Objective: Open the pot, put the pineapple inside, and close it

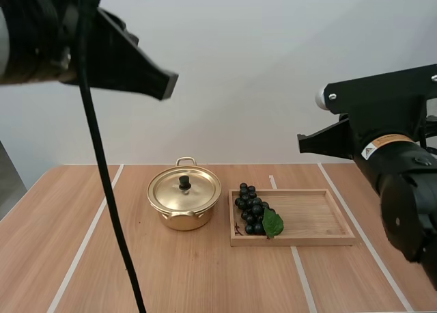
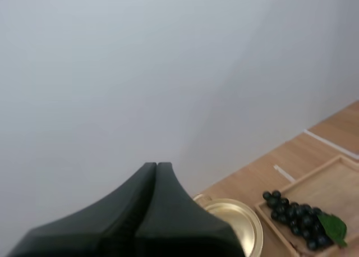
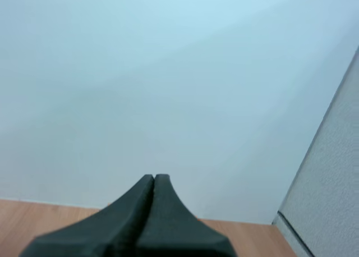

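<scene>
Nearest the camera, the left gripper (image 1: 167, 84) hung high above the table's left side. Its two black fingers were pressed together into one dark wedge and held nothing. The right gripper (image 1: 300, 143) was raised over the right side, its fingers likewise closed flat on each other with nothing between them.

Below them lay the light wooden table with white stripes (image 1: 205, 279). Farther back, near its middle, stood the round golden metal pot (image 1: 183, 221). The golden lid with a black knob (image 1: 196, 193) sat closed on it. Just beside the pot, on its right, lay the shallow rectangular wooden tray (image 1: 321, 221). The bunch of dark grapes with a green leaf (image 1: 250, 209) rested in the tray's left end, close to the pot and well apart from both grippers.
</scene>
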Available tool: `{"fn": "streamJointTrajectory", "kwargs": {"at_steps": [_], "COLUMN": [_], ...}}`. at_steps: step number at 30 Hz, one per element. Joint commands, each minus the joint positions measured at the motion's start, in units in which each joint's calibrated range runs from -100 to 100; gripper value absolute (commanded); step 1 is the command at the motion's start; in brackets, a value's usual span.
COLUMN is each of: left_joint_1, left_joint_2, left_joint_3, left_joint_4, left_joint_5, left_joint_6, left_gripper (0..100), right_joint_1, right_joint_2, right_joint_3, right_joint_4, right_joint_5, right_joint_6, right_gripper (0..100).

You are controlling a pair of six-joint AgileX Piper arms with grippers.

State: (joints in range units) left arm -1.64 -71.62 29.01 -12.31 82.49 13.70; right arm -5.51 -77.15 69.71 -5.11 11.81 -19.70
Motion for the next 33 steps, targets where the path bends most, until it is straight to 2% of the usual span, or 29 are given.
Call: {"fn": "streamJointTrajectory", "kwargs": {"at_steps": [1,11,13,16,18,21,25,33], "left_joint_1": [0.56,0.48,0.48,0.48,0.48,0.48,0.48,0.30], "left_joint_2": [-4.4,-22.0,-24.9,-28.4,-28.4,-28.4,-28.4,-28.4], "left_joint_3": [5.8,19.2,21.2,24.9,27.8,31.7,37.1,41.4], "left_joint_4": [1.7,2.3,2.3,2.3,2.5,4.0,4.0,4.0], "left_joint_5": [-5.1,-17.9,-20.0,-20.7,-20.8,-22.6,-33.5,-29.1], "left_joint_6": [-0.5,-4.3,-5.5,-6.6,-6.6,-6.6,-6.6,-6.5], "left_gripper": [0,0,0,0,0,0,0,0], "right_joint_1": [-0.2,-0.2,-0.2,-0.2,-0.2,-0.2,-0.2,0.2], "right_joint_2": [-4.7,-5.3,-5.3,-5.3,-5.3,-5.3,-4.7,0.6], "right_joint_3": [1.0,1.0,1.0,1.0,1.0,1.2,2.1,5.1], "right_joint_4": [0.4,0.8,3.2,10.4,13.5,13.5,13.5,13.5], "right_joint_5": [-2.2,-1.8,-1.2,0.3,1.5,1.5,1.2,1.2], "right_joint_6": [-0.4,-0.4,-0.4,-0.4,-0.4,-0.4,-0.4,-0.4], "right_gripper": [0,0,0,0,0,0,0,0]}}
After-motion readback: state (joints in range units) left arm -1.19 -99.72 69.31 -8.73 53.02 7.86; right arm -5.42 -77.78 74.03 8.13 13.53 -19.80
